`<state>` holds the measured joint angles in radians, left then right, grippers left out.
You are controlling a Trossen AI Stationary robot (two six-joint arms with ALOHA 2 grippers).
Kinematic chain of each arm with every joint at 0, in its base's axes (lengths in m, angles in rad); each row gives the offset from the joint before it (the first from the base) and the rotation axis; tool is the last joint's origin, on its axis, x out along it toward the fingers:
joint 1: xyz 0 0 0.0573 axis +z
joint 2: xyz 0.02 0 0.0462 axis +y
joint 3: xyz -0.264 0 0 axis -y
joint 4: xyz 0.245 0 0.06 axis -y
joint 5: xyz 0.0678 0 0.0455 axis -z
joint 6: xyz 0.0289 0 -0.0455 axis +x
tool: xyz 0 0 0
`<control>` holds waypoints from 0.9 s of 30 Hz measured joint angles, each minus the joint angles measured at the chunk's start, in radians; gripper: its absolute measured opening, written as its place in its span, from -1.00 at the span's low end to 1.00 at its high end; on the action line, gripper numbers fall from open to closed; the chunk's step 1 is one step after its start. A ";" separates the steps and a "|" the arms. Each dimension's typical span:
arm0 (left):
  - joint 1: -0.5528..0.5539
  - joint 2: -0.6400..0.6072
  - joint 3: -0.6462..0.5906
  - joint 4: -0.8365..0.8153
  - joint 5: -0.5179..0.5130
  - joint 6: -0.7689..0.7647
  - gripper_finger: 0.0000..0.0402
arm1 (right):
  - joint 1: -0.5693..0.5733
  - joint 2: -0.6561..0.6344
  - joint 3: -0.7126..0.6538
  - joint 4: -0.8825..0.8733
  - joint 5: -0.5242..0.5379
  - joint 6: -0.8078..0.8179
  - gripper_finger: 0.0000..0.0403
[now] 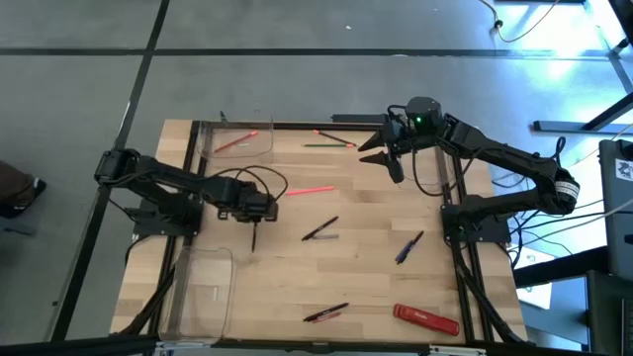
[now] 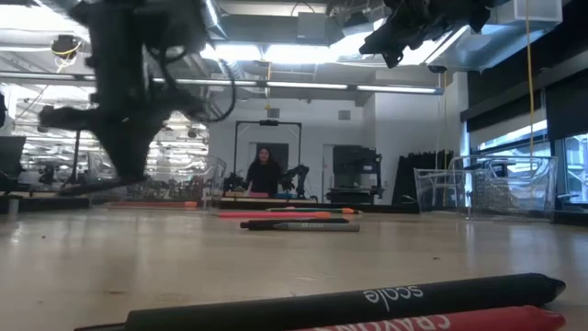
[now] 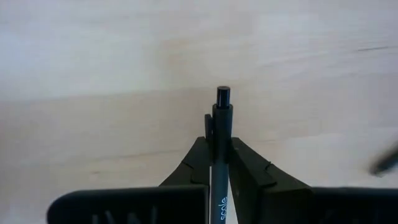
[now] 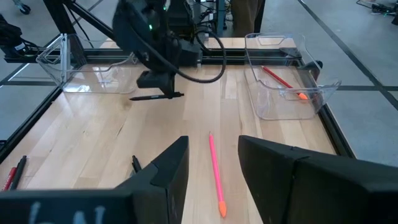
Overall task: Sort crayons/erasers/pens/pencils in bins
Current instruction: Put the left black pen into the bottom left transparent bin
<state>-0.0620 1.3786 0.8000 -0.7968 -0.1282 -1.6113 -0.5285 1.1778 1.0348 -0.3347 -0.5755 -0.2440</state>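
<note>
My left gripper point(image 1: 255, 216) is shut on a dark pen point(image 3: 222, 106) above the middle left of the table. It also shows in the right wrist view point(image 4: 155, 87). My right gripper point(image 1: 379, 154) is open and empty, high over the far side; its fingers frame a pink crayon point(image 4: 216, 174) that lies flat on the table point(image 1: 315, 190). One clear bin point(image 1: 237, 140) at the far left holds a red-pink crayon point(image 4: 277, 78). A second clear bin point(image 1: 203, 289) stands at the near left. My left gripper pinches the pen's grey barrel point(image 3: 219, 186) between its two fingers. The fingers come from above. The pen is lifted clear of the table and lies about level point(image 4: 157, 96), its dark end point(image 1: 254, 242) pointing toward the near edge.
Dark sticks lie at mid table point(image 1: 319, 230) and near the front edge point(image 1: 326, 312). A blue pen point(image 1: 408, 247) and a flat red bar point(image 1: 425, 318) lie at the right. Red and green sticks point(image 1: 331, 139) lie by the far edge. A person point(image 2: 264, 170) stands far behind.
</note>
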 joint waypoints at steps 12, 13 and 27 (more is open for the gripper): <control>-0.023 -0.001 0.304 -0.221 0.015 0.227 -0.96 | 0.000 0.000 0.000 -0.003 0.000 0.000 -0.29; -0.028 -0.002 0.331 -0.253 0.014 0.232 -0.98 | 0.000 0.000 0.000 -0.005 0.000 0.000 -0.29; -0.093 -0.002 0.584 -0.546 0.000 0.231 -1.00 | 0.000 0.000 0.000 -0.008 0.006 0.000 -0.29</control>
<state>-0.1548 1.3766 1.3840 -1.3428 -0.1283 -1.3803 -0.5289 1.1774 1.0348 -0.3431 -0.5690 -0.2443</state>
